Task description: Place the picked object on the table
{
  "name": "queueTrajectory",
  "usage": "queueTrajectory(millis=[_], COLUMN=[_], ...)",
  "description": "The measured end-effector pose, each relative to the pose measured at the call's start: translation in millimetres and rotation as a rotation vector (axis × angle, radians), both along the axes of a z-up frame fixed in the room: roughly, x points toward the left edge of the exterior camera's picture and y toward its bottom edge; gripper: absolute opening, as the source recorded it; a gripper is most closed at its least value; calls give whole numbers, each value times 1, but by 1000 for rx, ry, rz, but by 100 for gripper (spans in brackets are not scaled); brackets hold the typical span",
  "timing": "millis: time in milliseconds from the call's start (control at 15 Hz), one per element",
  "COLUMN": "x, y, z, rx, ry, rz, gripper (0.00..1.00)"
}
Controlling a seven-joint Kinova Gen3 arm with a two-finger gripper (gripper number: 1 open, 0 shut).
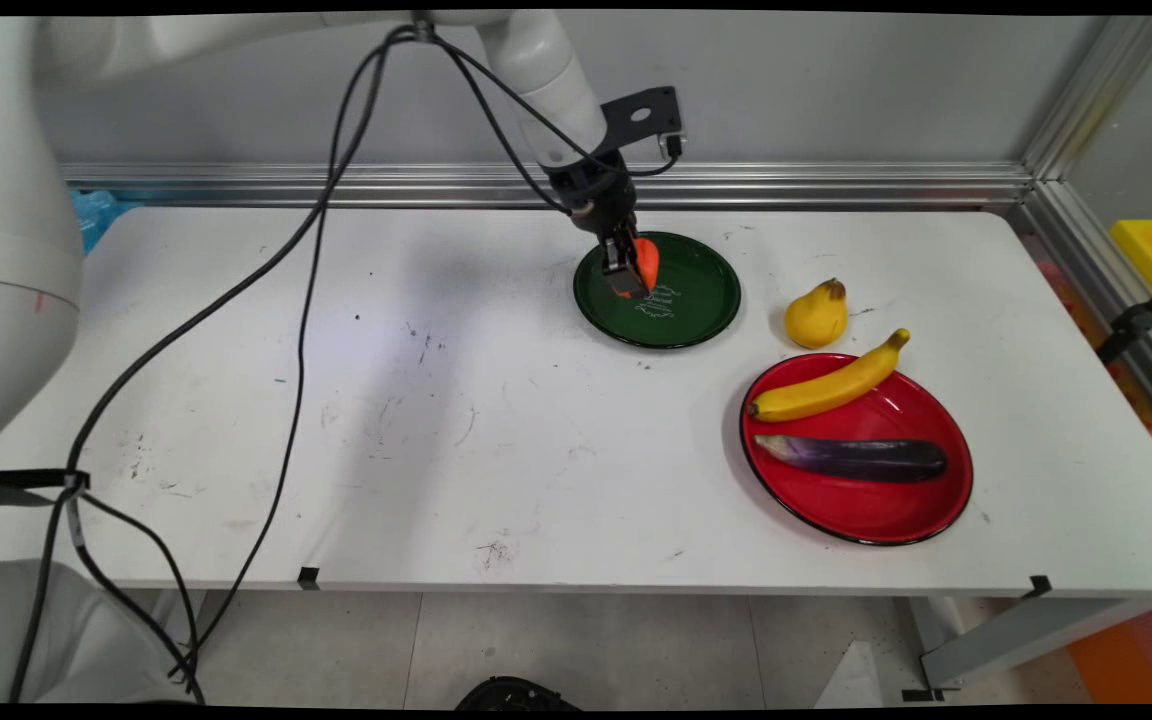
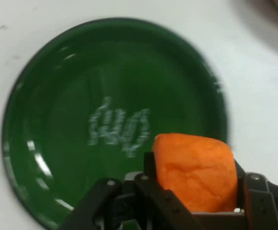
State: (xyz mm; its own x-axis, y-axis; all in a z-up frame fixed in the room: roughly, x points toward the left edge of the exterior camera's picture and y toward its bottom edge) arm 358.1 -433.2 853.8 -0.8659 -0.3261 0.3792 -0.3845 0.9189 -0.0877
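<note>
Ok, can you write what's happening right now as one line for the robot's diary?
gripper: shut on orange piece | over green plate | nearby: pear; red plate with banana, eggplant

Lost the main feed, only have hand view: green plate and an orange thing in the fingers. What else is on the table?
Observer: A red plate sits right of the green plate, nearer the table's front edge.
Operator: Anything on it?
Observer: A banana and a purple eggplant, side by side.
Operator: Anything loose?
Observer: A yellow pear lies on the table between the two plates.
Operator: Where's the gripper?
Observer: The gripper holds the orange piece over the green plate's left part.
</note>
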Motion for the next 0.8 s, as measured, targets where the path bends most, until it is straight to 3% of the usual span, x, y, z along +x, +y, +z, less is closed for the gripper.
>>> queueTrajectory(millis=[400, 800], x=[-17, -48], y=[58, 92], z=[14, -11], rx=[48, 84], ry=[48, 71], rz=[-16, -13], gripper=[0, 0])
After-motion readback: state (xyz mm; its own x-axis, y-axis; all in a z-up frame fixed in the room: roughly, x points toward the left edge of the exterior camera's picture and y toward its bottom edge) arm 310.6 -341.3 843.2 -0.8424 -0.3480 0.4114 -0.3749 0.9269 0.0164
